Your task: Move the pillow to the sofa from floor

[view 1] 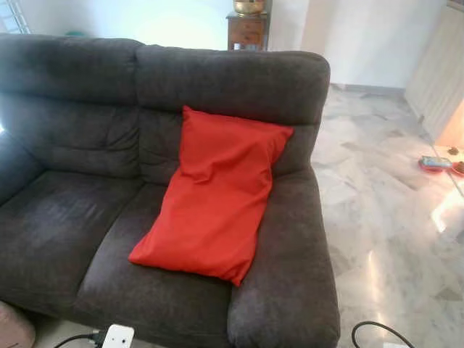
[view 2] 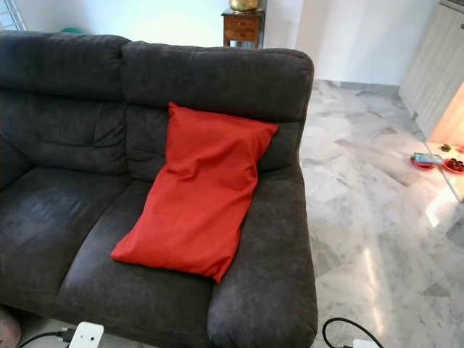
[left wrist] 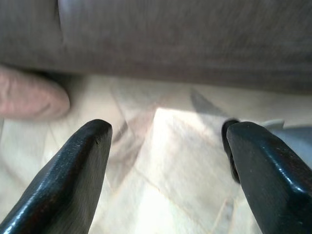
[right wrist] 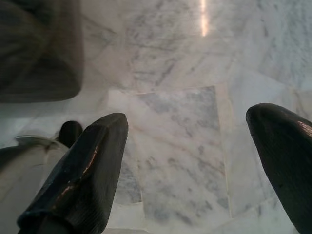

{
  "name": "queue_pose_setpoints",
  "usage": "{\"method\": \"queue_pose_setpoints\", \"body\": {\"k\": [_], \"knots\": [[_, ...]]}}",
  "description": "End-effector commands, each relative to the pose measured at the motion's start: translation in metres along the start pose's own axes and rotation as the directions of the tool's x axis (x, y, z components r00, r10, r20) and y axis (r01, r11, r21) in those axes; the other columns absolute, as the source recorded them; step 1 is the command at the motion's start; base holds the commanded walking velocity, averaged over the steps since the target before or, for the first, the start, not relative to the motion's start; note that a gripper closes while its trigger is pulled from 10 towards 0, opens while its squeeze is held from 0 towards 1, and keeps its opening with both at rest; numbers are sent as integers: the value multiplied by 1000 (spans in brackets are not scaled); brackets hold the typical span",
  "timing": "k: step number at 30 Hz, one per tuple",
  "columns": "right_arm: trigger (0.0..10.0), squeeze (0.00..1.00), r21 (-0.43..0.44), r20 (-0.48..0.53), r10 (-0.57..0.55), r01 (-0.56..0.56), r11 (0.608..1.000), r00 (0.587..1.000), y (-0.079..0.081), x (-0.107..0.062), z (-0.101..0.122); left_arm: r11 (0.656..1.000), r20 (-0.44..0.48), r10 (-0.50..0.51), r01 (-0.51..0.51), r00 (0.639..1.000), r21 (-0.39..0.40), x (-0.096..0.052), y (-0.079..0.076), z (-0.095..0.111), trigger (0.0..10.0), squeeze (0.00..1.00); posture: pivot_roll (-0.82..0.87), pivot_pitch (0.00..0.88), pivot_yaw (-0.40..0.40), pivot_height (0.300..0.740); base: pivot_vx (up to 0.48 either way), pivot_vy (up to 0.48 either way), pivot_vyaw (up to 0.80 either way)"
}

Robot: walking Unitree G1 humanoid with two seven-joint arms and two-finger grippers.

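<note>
A red pillow point(view 1: 214, 192) leans on the right-hand seat of the dark grey sofa point(view 1: 65, 217), its top against the backrest and its lower edge on the seat cushion. My left gripper point(left wrist: 168, 168) hangs open over the pale floor beside the sofa's base, nothing between its fingers. My right gripper point(right wrist: 195, 165) is open as well, above the marble floor next to the sofa's corner point(right wrist: 39, 48).
A white part of my left arm with a black cable is above the floor at the sofa's front. Another black cable point(view 1: 380, 330), on my right arm, curls above the marble at right. A pink rounded object point(view 1: 14, 326) sits at the lower left. A wooden side table point(view 1: 248, 29) stands behind the sofa.
</note>
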State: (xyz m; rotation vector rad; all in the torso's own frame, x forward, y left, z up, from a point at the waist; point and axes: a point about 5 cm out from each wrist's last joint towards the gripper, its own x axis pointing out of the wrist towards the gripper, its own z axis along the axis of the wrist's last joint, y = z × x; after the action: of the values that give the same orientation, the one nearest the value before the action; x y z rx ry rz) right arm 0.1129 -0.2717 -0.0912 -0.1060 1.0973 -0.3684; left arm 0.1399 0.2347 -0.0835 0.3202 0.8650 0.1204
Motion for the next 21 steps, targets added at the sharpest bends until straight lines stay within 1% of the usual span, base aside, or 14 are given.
{"method": "queue_pose_setpoints", "body": {"k": [1, 10, 13, 21], "knots": [[10000, 0, -13, 10, 15, -15, 1000, 1000, 3, 1, 5, 1000, 2, 14, -14, 1000, -9, 1, 4, 1, 10000, 0, 87, 0, -13, 740, 0, 0, 0], [10000, 0, -31, 22, 32, -31, 999, 999, 7, 1, 7, 999, -29, 14, -15, 999, -32, -2, 5, -10, 10000, 0, 88, 0, -14, 740, 0, 0, 0], [10000, 0, -25, 29, 29, -29, 999, 999, 7, 1, 8, 999, -33, 11, -12, 999, -31, -2, 4, -12, 10000, 0, 89, 0, -15, 740, 0, 0, 0], [10000, 0, -24, 37, 39, -38, 999, 999, 10, 1, 11, 999, -79, -1, -2, 997, -39, -4, 5, -20, 10000, 0, 89, 6, -19, 740, 0, 0, 0]]}}
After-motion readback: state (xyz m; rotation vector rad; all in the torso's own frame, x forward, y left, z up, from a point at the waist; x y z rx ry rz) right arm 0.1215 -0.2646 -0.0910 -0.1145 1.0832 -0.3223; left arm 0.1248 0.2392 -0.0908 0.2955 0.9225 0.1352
